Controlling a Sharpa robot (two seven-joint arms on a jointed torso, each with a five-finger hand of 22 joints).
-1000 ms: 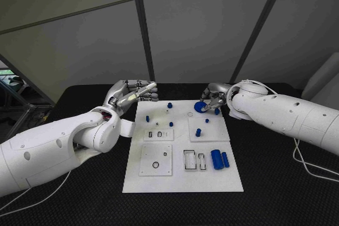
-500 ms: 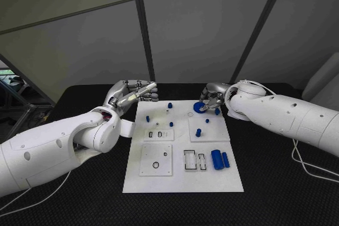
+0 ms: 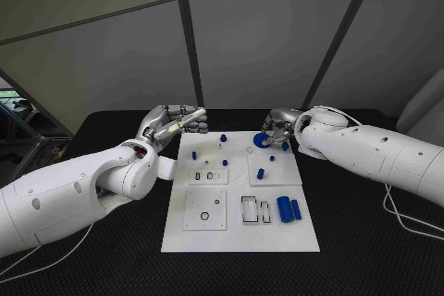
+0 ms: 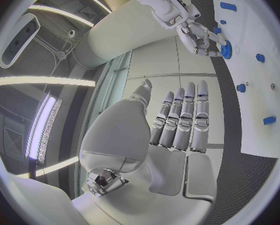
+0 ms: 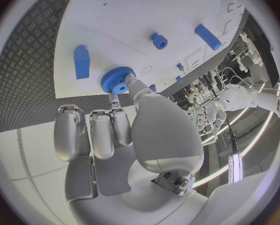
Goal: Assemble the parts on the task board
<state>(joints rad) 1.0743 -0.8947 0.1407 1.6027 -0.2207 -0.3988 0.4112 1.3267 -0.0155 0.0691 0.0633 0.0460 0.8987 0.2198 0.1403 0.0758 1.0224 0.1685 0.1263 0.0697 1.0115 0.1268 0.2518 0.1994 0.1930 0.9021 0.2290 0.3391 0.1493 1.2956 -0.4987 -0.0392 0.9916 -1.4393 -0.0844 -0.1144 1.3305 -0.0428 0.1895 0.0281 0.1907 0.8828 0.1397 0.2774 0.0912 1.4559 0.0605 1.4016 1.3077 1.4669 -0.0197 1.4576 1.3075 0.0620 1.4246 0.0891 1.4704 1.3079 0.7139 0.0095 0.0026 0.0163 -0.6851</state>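
The white task board (image 3: pixel 239 232) lies in the middle of the black table. My right hand (image 3: pixel 280 125) is over the board's far edge and pinches a blue gear (image 3: pixel 262 140) between thumb and a finger. The right wrist view shows this gear (image 5: pixel 118 80) close to the board (image 5: pixel 127 15); I cannot tell if it touches. A small round hole (image 3: pixel 249 150) lies just in front of the gear. My left hand (image 3: pixel 176 122) hovers off the board's far left corner, fingers straight and side by side, holding nothing. In the left wrist view, the right hand (image 4: pixel 201 37) and the gear (image 4: pixel 226 50) appear beyond my fingers (image 4: pixel 183 117).
Several small blue pegs (image 3: pixel 225 162) stand on the far half of the board. Two larger blue cylinders (image 3: pixel 289 208) lie near its right edge beside rectangular slots (image 3: pixel 249 209). A square plate with a ring (image 3: pixel 203 210) sits at the near left. Black table (image 3: pixel 370 244) surrounds the board.
My right arm has edged slightly left with the gear still in its pinch. The left hand has not moved.
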